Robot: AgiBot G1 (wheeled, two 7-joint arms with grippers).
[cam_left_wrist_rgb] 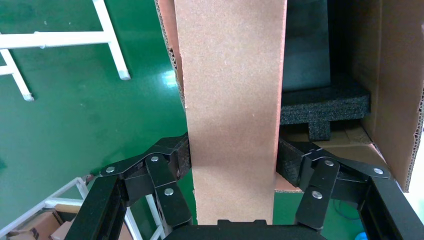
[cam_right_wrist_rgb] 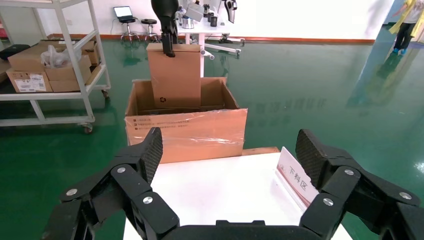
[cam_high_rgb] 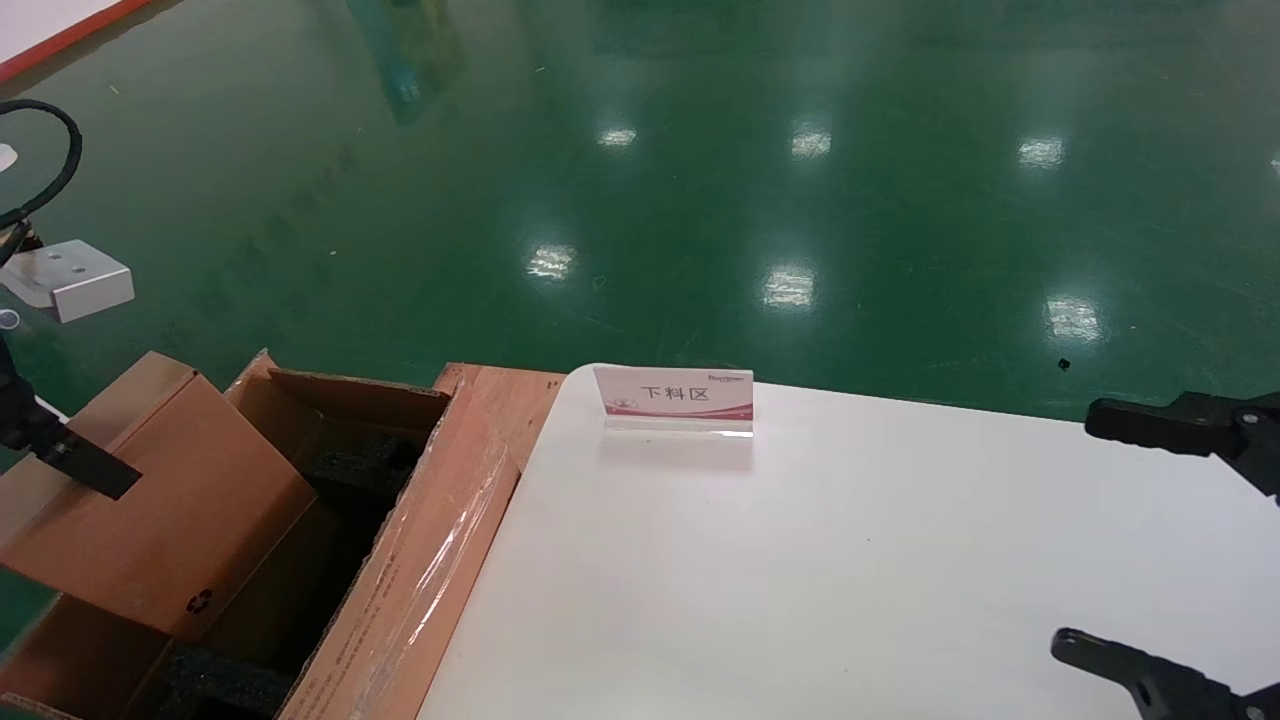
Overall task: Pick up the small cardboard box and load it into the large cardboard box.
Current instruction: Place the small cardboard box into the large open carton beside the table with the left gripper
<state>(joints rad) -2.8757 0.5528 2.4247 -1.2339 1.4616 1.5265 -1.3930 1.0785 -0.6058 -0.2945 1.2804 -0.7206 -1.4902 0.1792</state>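
Head view: the small cardboard box [cam_high_rgb: 160, 505], a smooth pinkish-brown rectangular carton with a small dark recycling mark near its lower corner, is seen tilted in the open top of the large cardboard box [cam_high_rgb: 425, 560], partly lowered inside and not yet released. It is clamped by the left gripper [cam_left_wrist_rgb: 232, 155], whose ribbed black pads [cam_left_wrist_rgb: 183, 156] are pressed flat against two opposite faces, as the left wrist view shows. The left arm is reached in from above, at the far left of the scene, off the left edge of the tabletop.

The large carton is made of brown corrugated board, with the fluting visible along its cut edges. Its flap nearest the table is covered in shiny, wrinkled clear tape, and rough black foam blocks [cam_left_wrist_rgb: 325, 105] are lodged inside it. It stands on the floor against the left edge of the white table [cam_high_rgb: 850, 560].

A small clear-based sign card [cam_high_rgb: 675, 398] with a pink stripe is stood near the far left corner of the smooth tabletop.

The right gripper [cam_right_wrist_rgb: 230, 155] is held over the right edge of the tabletop, its fingers spread wide with nothing between them.

A glossy green floor [cam_high_rgb: 700, 170] lies beyond.
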